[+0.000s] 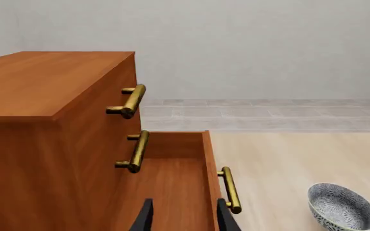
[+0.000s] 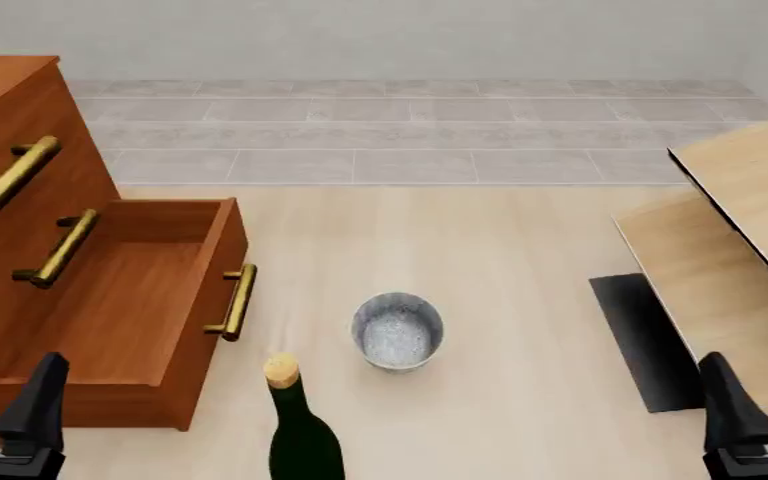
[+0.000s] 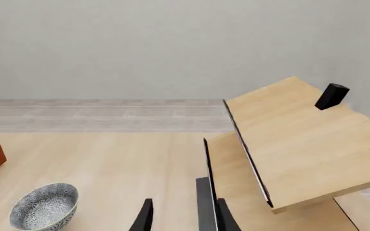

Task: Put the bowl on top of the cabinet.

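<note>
We saw the bowl (image 2: 396, 331) standing upright on the table (image 2: 518, 300), ahead of both grippers and between them, well apart from each. Our left gripper (image 2: 4, 400) hung low with its fingers parted and nothing between them, just before the cabinet (image 2: 11, 110), whose lowest of 3 drawers (image 2: 131, 300) stood pulled out ahead of it. Our right gripper (image 2: 758, 400) also held its fingers apart and empty, with the pale wood furniture (image 2: 744, 200) and its black panel (image 2: 644, 340) just ahead. A green corked bottle (image 2: 297, 425) stood between our grippers, near the bowl.
</note>
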